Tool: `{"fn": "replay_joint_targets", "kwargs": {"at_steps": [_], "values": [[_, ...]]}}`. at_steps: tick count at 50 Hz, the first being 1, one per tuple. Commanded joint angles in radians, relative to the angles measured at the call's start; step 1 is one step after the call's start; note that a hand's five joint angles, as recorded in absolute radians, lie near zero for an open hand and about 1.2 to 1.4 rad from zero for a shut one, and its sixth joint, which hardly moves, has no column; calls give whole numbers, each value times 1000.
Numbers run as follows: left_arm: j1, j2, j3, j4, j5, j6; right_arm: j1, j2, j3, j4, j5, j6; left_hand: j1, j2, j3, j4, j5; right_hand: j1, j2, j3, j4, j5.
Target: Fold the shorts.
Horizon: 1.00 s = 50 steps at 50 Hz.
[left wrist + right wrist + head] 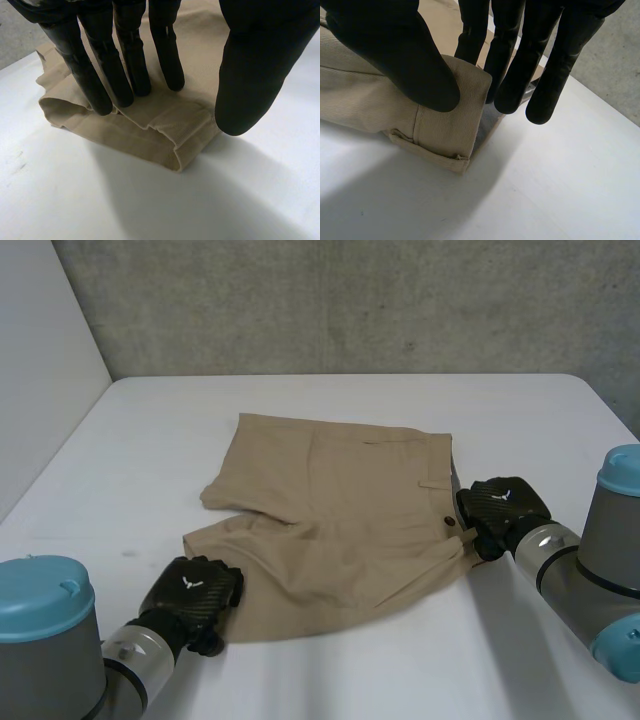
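No words or numbers could be read on the shorts (340,520) or on the hands. The only sign was a small white mark, shaped a bit like wings, on the back of the left hand (195,595), just behind its fingers. The right hand (508,508) had the same white mark on its back, just behind its fingers too. Neither mark had any letters in it.

Left hand (195,595) fingers (125,65) straight, right hand (503,510) thumb and fingers pinching shorts (340,510)
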Motion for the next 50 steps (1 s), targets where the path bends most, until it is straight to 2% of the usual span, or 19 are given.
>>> {"fn": "replay_joint_targets", "kwargs": {"at_steps": [1,8,14,16,19,26,30,34,35,38,44,50], "values": [[1,-7,1,2,0,25,0,1,1,-2,0,0,98,97,97,95,102,424,219,211,204,224],[7,-42,12,23,-2,25,0,1,1,-2,-2,0,165,164,164,162,170,424,219,211,204,224],[17,-62,12,83,-2,27,0,0,1,-2,-2,0,444,442,443,441,448,424,219,211,204,224],[21,-57,12,94,-2,27,0,0,2,-2,0,0,706,705,706,704,711,424,219,211,204,224],[29,-44,15,95,-8,27,0,-5,2,0,1,0,708,707,707,705,713,424,219,211,204,224],[32,120,12,63,-28,13,6,-12,8,17,0,-20,708,707,707,705,713,424,219,211,204,224],[26,186,10,-38,-23,13,11,-43,18,84,-5,-69,708,707,707,705,713,424,219,211,204,224],[20,223,19,-258,-20,16,20,-98,22,219,-3,-200,708,707,707,705,713,424,219,211,204,224],[21,231,28,-359,-20,14,18,-103,25,247,-3,-227,708,707,707,705,713,424,219,211,204,224],[20,262,51,-535,-15,13,14,-118,36,339,3,-311,708,707,707,705,713,424,219,211,204,224],[24,398,87,-713,12,13,12,-251,74,484,1,-423,708,707,707,705,713,424,219,211,204,224],[37,591,166,-862,133,13,-9,-394,104,621,-13,-521,708,707,707,705,713,424,219,211,204,224]]}}
